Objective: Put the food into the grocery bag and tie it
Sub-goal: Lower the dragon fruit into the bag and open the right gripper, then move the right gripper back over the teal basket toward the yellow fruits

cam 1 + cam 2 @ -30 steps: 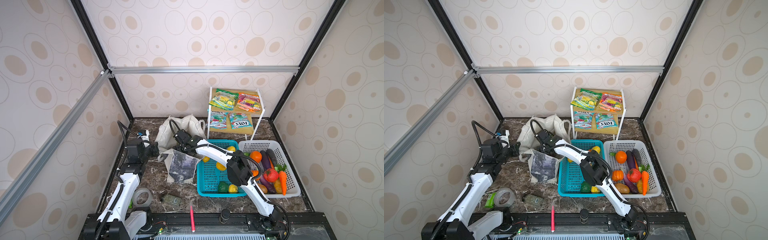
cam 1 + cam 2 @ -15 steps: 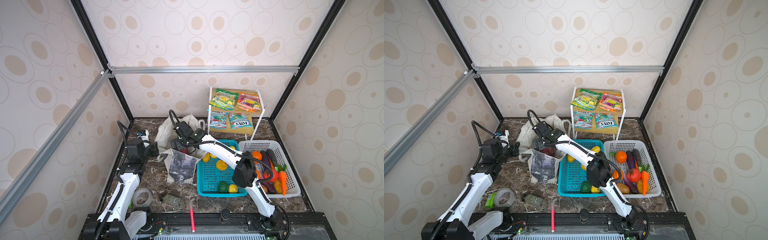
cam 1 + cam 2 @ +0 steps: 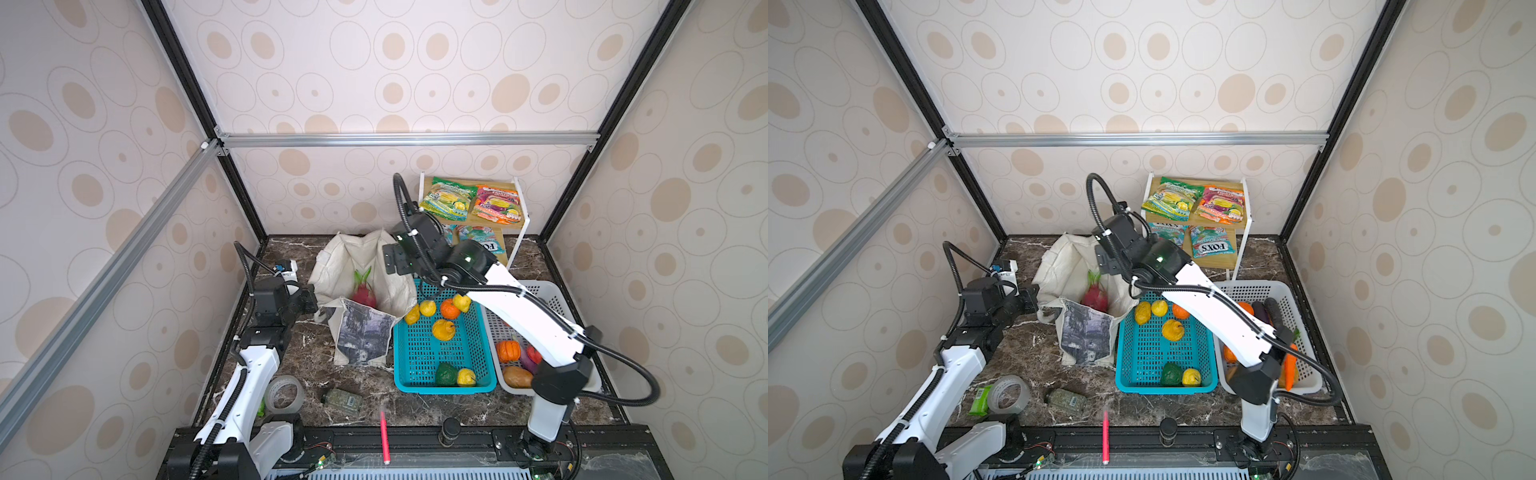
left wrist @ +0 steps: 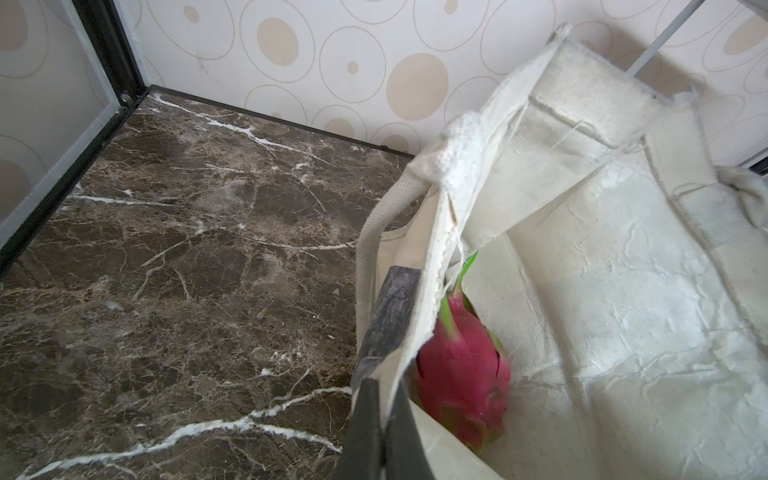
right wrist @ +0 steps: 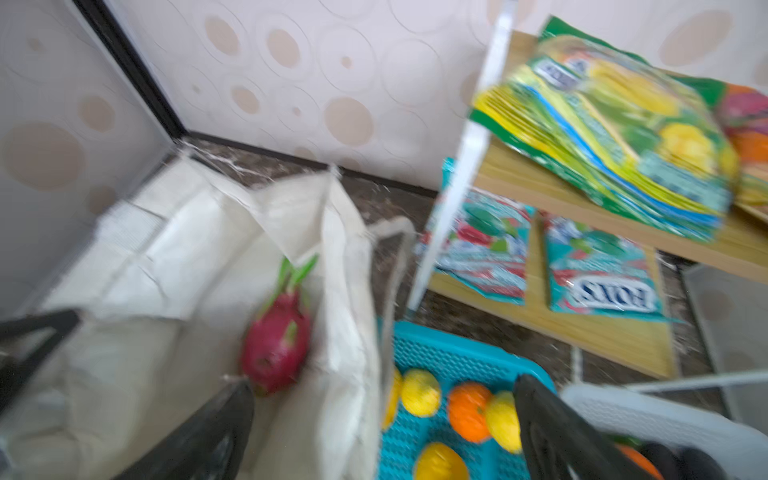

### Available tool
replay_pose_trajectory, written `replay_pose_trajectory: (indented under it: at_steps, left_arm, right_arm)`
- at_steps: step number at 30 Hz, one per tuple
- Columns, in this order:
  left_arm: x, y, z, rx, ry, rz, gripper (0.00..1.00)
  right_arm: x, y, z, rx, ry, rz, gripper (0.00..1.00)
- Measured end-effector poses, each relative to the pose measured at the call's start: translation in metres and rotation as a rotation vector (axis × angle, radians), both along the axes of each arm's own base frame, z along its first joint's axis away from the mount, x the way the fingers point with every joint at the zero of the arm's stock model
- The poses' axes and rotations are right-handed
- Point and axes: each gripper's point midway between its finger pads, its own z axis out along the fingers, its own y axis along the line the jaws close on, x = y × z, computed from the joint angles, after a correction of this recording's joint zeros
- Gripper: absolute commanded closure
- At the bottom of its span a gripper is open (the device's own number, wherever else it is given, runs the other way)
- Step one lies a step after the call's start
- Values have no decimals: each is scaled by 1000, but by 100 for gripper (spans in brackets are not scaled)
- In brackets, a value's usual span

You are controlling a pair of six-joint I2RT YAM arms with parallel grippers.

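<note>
The left claw is clamped tight on a fold of cloth at the rim of the grocery bag, holding the mouth open. In both top views it sits at the bag's nine o'clock. The bag stands slumped near the middle of the table, with its printed panel facing six o'clock. A dragon fruit lies inside on the bottom. The bag is soft, limp canvas, and I judge it will sag shut if let go. The rim is the place to hold it, and the long handles are the part to use for tying.

The right claw is spread wide and holds nothing. It hangs over the bag's three o'clock edge, just beside the teal basket. At that basket's twelve o'clock end sit yellow fruits and an orange. They look light, hard and round, so they are likely to roll and are best taken across the middle. Further right, the white basket holds more produce. At one o'clock from the bag, the shelf carries snack packets. These are flat, glossy and probably slippery, best pinched at an edge.
</note>
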Motion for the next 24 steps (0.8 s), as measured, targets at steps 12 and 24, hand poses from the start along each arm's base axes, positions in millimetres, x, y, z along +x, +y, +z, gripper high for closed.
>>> replay_pose_trajectory:
  at_steps: [12,24]
  left_arm:
    - [0,0,0,0,1,2,100]
    - [0,0,-2,0,5,2,100]
  right_arm:
    - [-37,-117,-111,-2,115,-146,0]
    - [-13,-148,-158,89,217,-262,15]
